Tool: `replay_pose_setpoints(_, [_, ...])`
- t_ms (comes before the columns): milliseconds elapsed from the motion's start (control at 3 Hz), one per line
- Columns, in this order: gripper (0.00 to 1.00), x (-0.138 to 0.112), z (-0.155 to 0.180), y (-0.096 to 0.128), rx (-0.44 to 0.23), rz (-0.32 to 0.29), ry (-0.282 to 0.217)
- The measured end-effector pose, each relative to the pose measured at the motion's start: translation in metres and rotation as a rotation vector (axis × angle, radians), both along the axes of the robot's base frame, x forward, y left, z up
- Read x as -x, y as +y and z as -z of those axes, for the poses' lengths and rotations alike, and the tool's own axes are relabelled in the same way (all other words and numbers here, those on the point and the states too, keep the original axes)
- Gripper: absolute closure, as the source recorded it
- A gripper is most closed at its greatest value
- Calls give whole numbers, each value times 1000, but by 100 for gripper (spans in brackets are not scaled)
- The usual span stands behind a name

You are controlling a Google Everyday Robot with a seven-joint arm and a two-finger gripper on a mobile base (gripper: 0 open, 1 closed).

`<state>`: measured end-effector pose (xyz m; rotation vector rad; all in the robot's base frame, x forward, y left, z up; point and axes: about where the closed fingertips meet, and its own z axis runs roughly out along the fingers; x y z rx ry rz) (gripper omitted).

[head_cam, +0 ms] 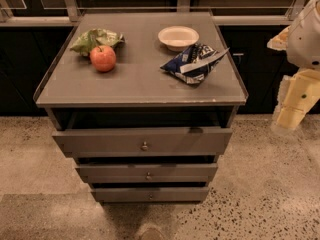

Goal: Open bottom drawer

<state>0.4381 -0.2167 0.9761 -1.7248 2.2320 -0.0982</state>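
Grey-brown bottom drawer [125, 194], shortest and slimmest of three fronts, tiny round metal knob [150, 197] at centre. Front upright and level, lowest in the stack, tucked back beneath the middle front [110, 173]. Down and left of the gripper [289, 115], well apart, untouched.

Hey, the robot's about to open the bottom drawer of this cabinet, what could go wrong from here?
1. The bottom drawer has a tiny knob close under the middle drawer. The end effector, off to the cabinet's right and away from that knob, might miss it or catch the wrong drawer.
2. A hard tug may shake the cabinet, so the apple on top could roll off.
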Motion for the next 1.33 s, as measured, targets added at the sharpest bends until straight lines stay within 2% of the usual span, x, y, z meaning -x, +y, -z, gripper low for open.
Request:
replay_pose_setpoints(333, [0,0,0,0,0,0,0])
replay_pose_setpoints(667, [0,-2,8,-1,-21,7,-31])
replay_pose_setpoints(1000, [0,5,63,-1,-129,23,-15])
replay_pose_setpoints(1333, [0,19,158,2,-274,81,57])
